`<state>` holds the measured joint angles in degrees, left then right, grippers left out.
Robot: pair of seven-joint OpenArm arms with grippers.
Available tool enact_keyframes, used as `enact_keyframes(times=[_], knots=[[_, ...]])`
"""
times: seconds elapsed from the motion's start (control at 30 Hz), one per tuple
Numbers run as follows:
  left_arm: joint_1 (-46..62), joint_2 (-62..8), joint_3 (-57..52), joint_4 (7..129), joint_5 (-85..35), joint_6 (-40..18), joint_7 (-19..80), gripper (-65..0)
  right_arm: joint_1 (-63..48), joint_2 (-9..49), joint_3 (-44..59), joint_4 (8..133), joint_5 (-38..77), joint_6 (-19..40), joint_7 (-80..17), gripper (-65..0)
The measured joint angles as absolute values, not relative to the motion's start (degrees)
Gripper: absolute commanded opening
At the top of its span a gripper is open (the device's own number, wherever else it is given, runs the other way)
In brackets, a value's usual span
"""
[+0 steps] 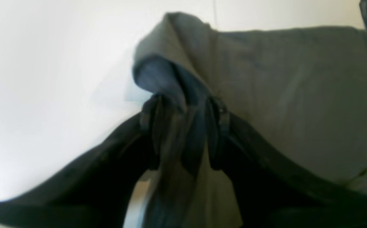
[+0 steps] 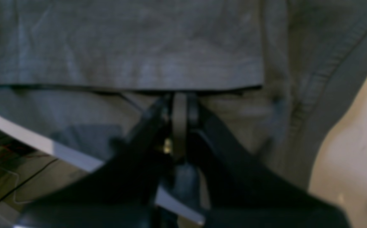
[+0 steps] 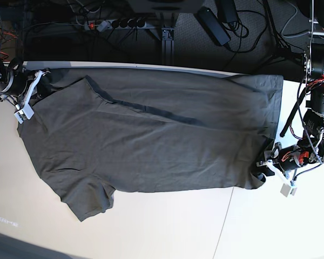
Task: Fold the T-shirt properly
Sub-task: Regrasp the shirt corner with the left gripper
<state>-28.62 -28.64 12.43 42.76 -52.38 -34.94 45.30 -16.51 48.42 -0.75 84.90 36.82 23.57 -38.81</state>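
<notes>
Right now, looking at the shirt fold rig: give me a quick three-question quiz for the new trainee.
1. True or false: the left hand has T-shirt fabric between its fingers.
2. In the base view, which sleeve lies flat and fully visible on the white table?
A. the one at the lower left
B. the one at the upper right
C. neither
3. Fill in: the right hand sits at the shirt's ____ end in the base view.

Key:
1. True; a bunched fold sits between them.
2. A.
3. Left, at its top corner, jaws shut.
</notes>
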Motion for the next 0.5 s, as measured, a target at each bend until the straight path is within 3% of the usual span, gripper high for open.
enact_keyframes(times=[0.5], knots=[[-30.2,-31.5,12.4,42.7,-56.9,-36.5,49.5,-39.6,-16.5,48.0,-0.8,84.9,36.8,23.6,-38.8,-65.0]])
